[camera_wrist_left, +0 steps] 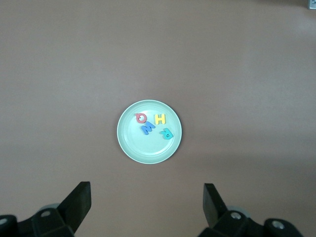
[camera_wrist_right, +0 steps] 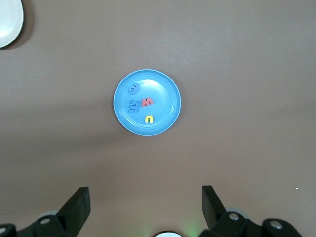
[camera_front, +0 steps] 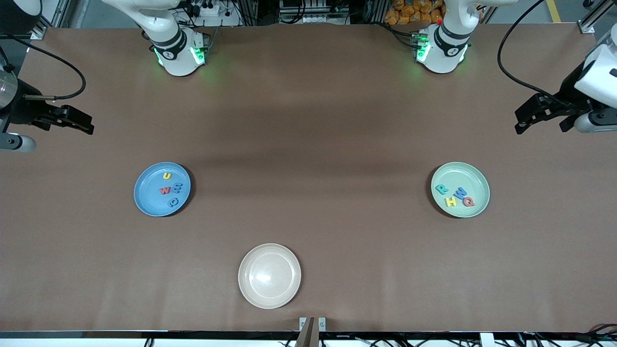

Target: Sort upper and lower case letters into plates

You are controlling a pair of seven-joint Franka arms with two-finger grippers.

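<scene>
Sorting looks finished: four small foam letters lie in the round sky-blue plate toward the right arm's end, four capitals in the pale mint-green plate toward the left arm's. The left pincer and right pincer hang spread and empty over the brown counter edges; best kept high. The round beige plate sits empty, nearest the camera, with wide bare room between.

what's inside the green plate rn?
Four letters lie in the green plate: a teal R, a yellow H, a blue W and a red Q. Nothing covers them; whether W and Q touch can't be told.
</scene>
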